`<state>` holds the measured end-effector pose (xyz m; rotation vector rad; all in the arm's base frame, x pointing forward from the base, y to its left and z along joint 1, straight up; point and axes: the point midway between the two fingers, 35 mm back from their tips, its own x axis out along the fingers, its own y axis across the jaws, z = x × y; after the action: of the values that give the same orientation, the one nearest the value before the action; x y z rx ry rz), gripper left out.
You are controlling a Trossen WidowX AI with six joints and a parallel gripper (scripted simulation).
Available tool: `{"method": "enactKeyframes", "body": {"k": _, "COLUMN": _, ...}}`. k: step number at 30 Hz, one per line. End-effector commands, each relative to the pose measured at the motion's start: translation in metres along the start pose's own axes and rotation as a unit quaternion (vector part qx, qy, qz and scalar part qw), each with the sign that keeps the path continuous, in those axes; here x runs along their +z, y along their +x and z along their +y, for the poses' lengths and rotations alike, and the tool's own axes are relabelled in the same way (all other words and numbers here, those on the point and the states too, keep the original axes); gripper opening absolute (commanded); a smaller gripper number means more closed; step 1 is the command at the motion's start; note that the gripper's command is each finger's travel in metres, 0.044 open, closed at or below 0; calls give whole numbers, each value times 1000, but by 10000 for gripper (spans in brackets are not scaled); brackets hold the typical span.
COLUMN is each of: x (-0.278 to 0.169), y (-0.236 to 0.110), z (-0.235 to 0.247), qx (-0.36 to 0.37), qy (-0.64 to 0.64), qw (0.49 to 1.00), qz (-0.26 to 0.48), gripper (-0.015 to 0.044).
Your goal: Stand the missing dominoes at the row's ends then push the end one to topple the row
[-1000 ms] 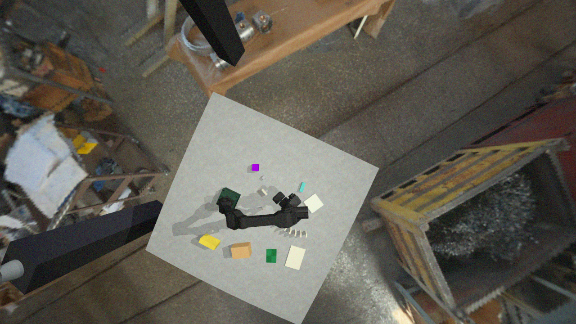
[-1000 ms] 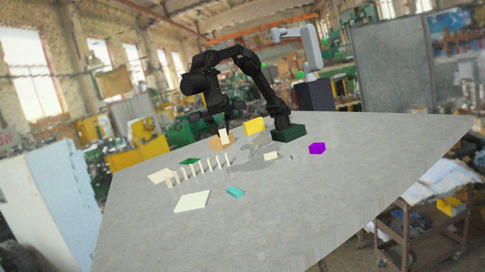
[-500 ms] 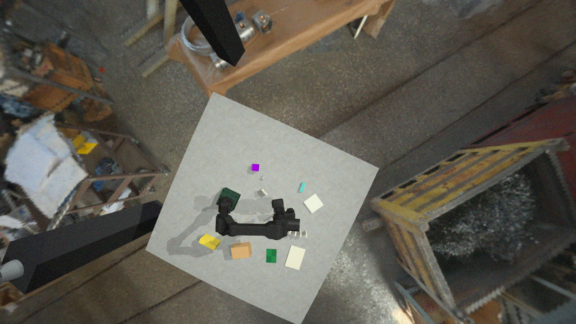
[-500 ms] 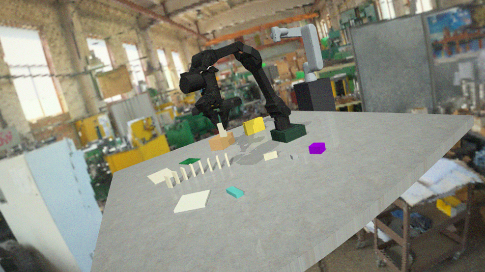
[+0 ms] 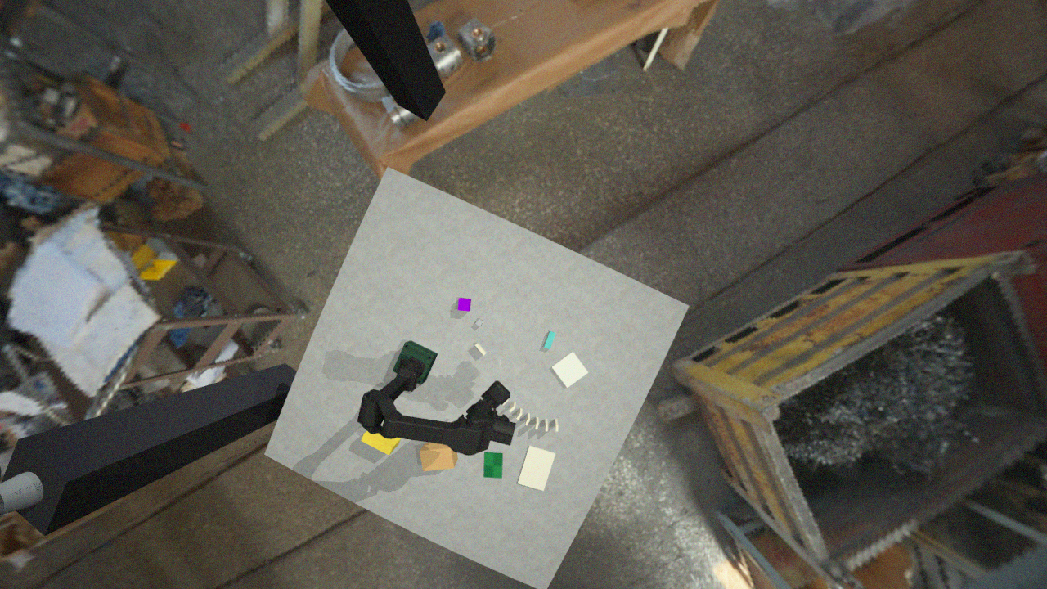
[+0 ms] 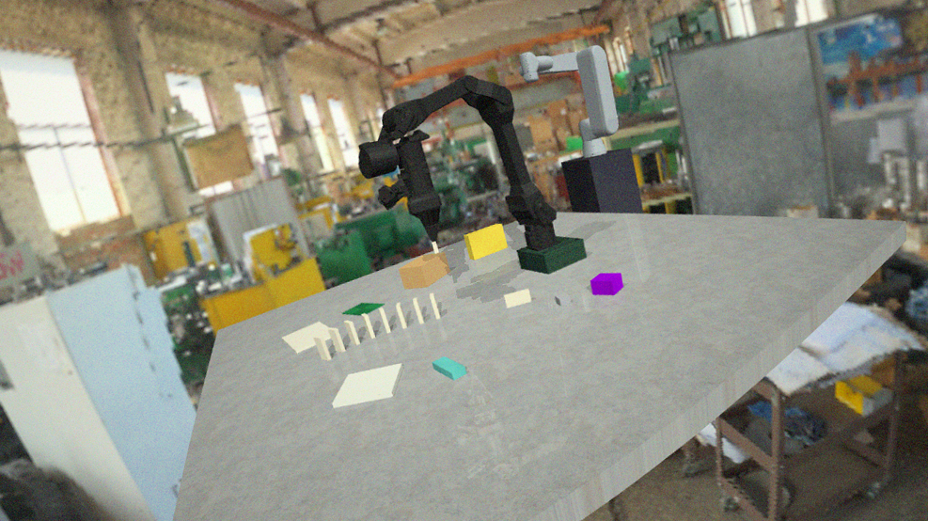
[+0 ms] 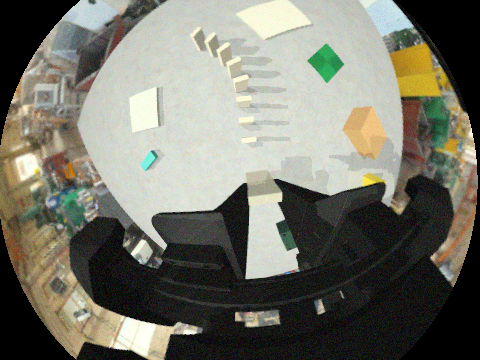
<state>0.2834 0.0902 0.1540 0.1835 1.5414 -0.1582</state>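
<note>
Top view: black arm reaches across the grey table (image 5: 439, 241) toward its lower-right edge; the gripper (image 5: 510, 432) sits just beside the near end of a curved row of cream dominoes (image 5: 536, 420), the held piece hidden under it.

Exterior view: gripper hangs well above the table w/ a cream domino (image 6: 435, 246) at its tips; 1 more domino (image 6: 517, 298) lies flat nr the arm's base.

Wrist view: fingers narrowed, clamped on the domino's faces — it points at the row's end. Likely light, rigid, tippy; best gripped high across the thin faces.
</note>
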Motion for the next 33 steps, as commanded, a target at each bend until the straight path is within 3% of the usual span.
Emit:
{"method": "enactKeyframes", "body": {"k": 1, "x": -1, "y": 5, "z": 0, "qx": 1, "qy": 9, "qw": 1000, "qz": 2, "gripper": 107}}
{"method": "enactKeyframes", "body": {"k": 25, "x": -1, "y": 125, "z": 1, "qx": 1, "qy": 9, "qw": 1000, "qz": 2, "gripper": 107}}
{"method": "enactKeyframes", "body": {"k": 33, "x": -3, "y": 132, "z": 0, "qx": 1, "qy": 9, "qw": 1000, "qz": 2, "gripper": 107}}
